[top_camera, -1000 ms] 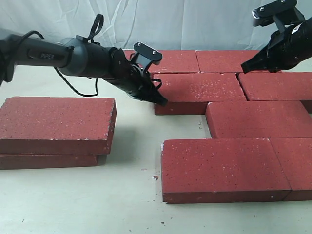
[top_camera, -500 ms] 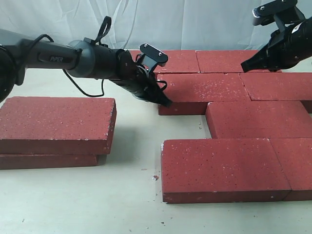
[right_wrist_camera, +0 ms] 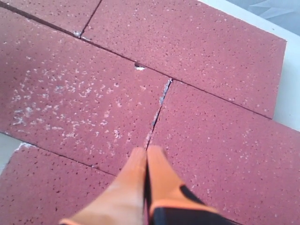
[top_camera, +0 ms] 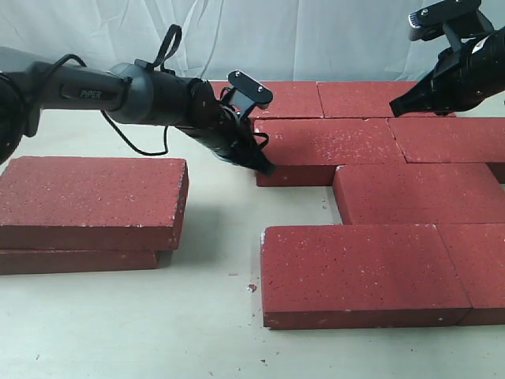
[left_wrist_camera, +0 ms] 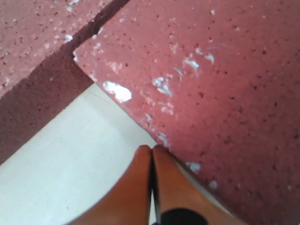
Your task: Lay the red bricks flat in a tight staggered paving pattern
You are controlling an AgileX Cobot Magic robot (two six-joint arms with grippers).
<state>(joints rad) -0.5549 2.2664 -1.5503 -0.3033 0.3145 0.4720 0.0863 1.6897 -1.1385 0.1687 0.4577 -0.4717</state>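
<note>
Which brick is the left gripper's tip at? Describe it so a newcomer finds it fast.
Start from the paved patch of red bricks on the exterior view's right, not the two-high stack on the left. In the second row from the back, take the leftmost brick. It alone has the left gripper, fingers shut, at its left end, which juts past the row in front.

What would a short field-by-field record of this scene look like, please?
paved bricks: flat, in staggered rows, on the right
spare bricks: two stacked on the left, apart from the paving
left claw: shut, tips at the left end of a second-row brick
right claw: shut, above the paving, over a joint between two bricks
surface: pale table
</note>
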